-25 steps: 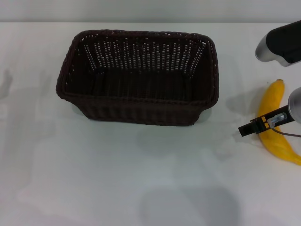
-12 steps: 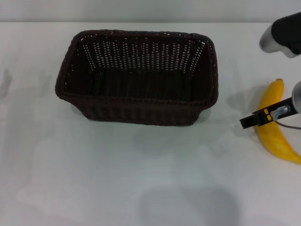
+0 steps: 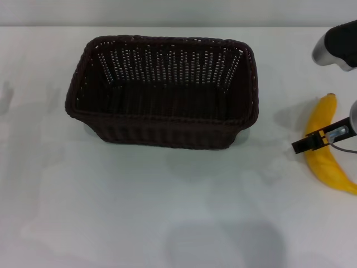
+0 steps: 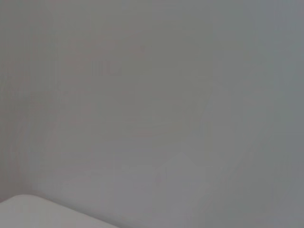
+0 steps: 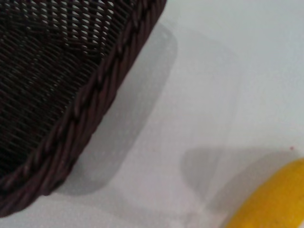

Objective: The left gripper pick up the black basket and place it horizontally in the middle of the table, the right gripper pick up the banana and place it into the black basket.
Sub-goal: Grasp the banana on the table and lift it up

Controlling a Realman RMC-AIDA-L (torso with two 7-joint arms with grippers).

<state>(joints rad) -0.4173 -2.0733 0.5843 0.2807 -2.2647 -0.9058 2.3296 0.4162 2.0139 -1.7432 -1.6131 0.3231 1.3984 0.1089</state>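
The black basket (image 3: 163,89) stands lengthwise across the middle of the white table (image 3: 111,195), open side up and empty. Its braided rim also shows in the right wrist view (image 5: 71,118). The yellow banana (image 3: 328,145) lies on the table at the far right; a piece of it shows in the right wrist view (image 5: 275,204). The right gripper (image 3: 312,140) hangs over the banana's middle at the right edge of the head view, with only a thin black part showing. The left gripper is out of view.
The right arm's grey and black body (image 3: 337,47) shows at the top right of the head view. The left wrist view shows a plain grey surface and a pale rounded edge at the bottom left.
The right gripper and arm have drifted to the right, toward the edge of the head view. The basket and banana have not moved.
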